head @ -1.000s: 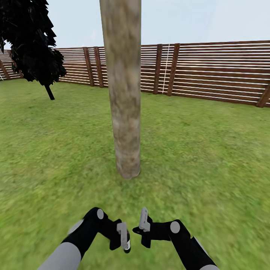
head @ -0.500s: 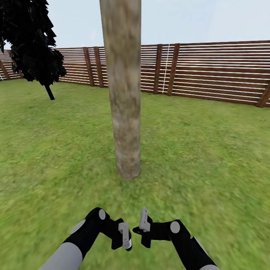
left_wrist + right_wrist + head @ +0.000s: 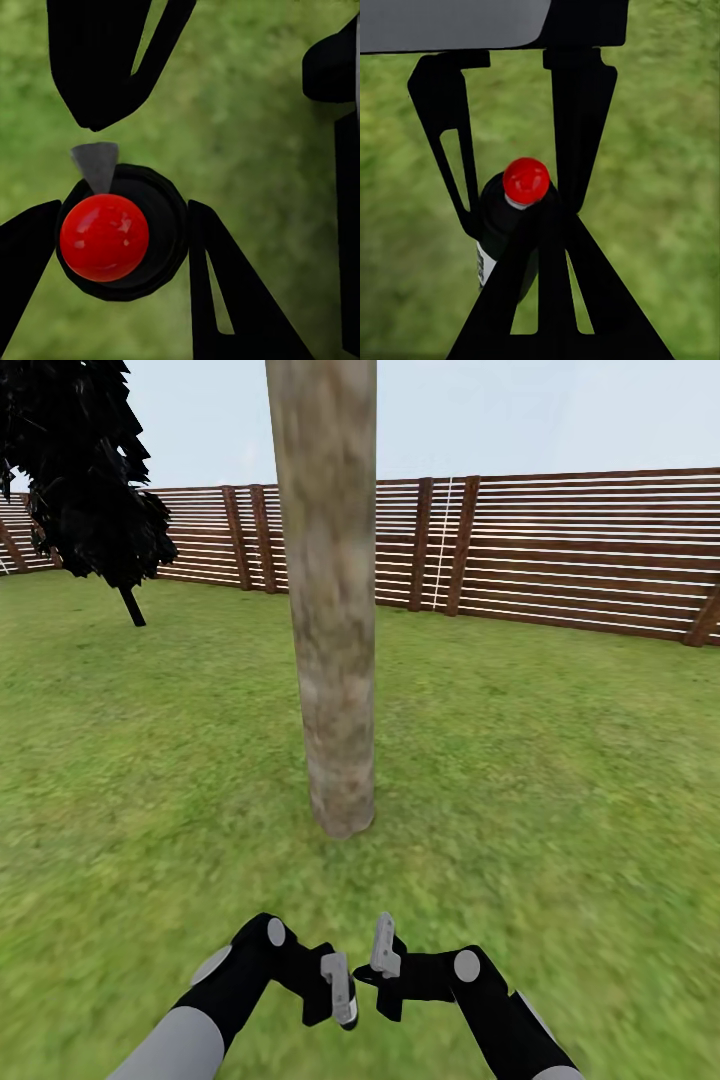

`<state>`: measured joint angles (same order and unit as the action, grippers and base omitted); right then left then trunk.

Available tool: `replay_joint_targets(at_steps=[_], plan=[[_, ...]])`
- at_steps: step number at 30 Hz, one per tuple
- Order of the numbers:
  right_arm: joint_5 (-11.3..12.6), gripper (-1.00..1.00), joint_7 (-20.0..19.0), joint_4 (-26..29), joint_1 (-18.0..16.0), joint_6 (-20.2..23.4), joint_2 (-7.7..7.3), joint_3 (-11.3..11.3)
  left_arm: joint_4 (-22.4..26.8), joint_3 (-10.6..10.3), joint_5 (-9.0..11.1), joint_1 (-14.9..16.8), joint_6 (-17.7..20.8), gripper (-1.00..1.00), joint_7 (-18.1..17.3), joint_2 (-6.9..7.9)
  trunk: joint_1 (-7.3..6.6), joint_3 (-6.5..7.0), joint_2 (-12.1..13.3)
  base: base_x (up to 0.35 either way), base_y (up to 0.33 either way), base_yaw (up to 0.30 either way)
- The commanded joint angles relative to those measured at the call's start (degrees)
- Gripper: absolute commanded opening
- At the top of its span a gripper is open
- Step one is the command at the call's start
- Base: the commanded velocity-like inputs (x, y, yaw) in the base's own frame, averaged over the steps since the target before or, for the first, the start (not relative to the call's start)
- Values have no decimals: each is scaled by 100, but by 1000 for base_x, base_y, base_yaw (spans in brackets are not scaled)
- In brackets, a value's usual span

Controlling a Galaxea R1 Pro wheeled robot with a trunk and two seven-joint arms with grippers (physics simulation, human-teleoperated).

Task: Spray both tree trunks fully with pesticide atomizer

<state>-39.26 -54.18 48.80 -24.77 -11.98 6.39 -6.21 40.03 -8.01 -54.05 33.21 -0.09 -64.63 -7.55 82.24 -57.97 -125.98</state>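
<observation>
The left gripper [image 3: 124,225] pinches the pesticide atomizer [image 3: 105,236] by its dark body, low before the tree trunk [image 3: 335,660]. It looks light, rigid, smooth; grip below the red top. The right gripper is closed and empty.

Green lawn [image 3: 560,780]; brown slat fence [image 3: 580,550] behind; black columnar tree [image 3: 85,470]; pale sky [image 3: 520,410].

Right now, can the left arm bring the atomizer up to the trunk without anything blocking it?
Probably yes. The left pincer is closed on the pesticide atomizer, and open grass lies between it and the tree trunk. The right pincer sits close beside it.
</observation>
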Motion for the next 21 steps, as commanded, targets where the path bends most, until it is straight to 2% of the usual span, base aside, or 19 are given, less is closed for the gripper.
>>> replay_joint_targets(at_steps=[1,21], plan=[[-56,-100,-5,7,-2,-41,2,6,-1,1,-16,2,0,-100,-21,-1,-1,-5,-2,0,0,0],[-56,-100,-5,-2,-2,-41,2,10,-65,59,54,2,-62,-100,-23,13,-1,-5,-2,0,0,0]])
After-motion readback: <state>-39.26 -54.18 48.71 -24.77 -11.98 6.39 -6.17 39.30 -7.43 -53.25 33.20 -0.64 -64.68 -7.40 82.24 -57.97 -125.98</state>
